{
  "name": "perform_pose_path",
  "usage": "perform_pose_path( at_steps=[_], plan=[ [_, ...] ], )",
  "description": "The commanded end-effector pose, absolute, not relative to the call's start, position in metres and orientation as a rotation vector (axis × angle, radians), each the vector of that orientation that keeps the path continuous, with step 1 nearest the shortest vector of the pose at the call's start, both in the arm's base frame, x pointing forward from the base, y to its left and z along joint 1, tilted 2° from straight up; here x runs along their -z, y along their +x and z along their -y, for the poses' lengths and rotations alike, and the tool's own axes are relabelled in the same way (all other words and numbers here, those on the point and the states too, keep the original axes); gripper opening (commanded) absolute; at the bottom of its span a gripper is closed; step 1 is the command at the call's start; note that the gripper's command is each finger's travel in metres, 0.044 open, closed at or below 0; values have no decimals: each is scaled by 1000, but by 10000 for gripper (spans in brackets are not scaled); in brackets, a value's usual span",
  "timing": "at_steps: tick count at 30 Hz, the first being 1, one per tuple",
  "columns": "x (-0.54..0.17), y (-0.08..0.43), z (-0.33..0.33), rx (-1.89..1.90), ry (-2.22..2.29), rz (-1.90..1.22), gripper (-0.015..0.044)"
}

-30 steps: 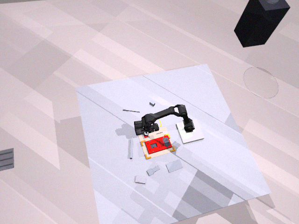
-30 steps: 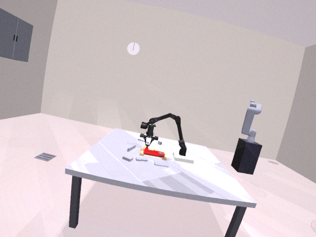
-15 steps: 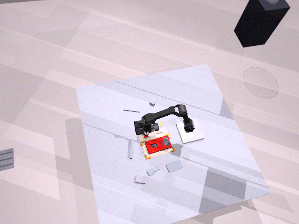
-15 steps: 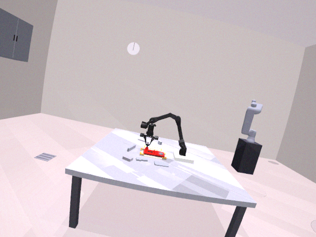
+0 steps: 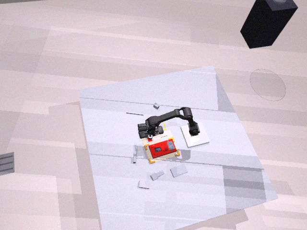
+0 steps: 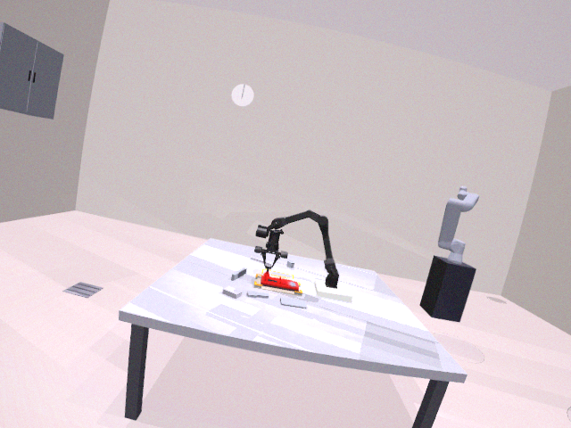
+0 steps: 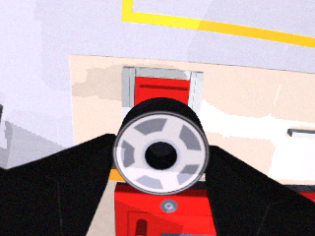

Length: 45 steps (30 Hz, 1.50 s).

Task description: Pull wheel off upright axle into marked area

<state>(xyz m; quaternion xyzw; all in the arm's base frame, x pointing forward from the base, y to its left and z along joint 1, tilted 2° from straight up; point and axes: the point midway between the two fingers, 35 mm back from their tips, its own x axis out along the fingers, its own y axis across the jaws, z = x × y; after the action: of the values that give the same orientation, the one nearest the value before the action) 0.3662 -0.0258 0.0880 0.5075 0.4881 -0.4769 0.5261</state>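
My gripper points down and is shut on the wheel. The wheel has a black tyre and a pale spoked face with a dark round centre; its sides are between the two fingers. It is above a small red block with grey rails on the beige board. The upright axle is not visible, and I cannot tell whether any of it is inside the wheel. The marked area is a yellow outline on the table, beyond the board's edge.
A red housing lies between orange corner brackets beside the gripper. A long grey bar, a thin rod, a small grey block and several flat grey pieces lie around. The arm stands on a white base plate.
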Motion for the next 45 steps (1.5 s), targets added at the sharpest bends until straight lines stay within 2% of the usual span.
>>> perform_pose_path(
  at_steps=[1,33,45],
  plan=[
    [-91,366,26,1141,1211,-1164,0],
    [-102,365,26,1139,1210,-1162,0],
    [-129,362,25,1136,1211,-1167,0]
  ],
)
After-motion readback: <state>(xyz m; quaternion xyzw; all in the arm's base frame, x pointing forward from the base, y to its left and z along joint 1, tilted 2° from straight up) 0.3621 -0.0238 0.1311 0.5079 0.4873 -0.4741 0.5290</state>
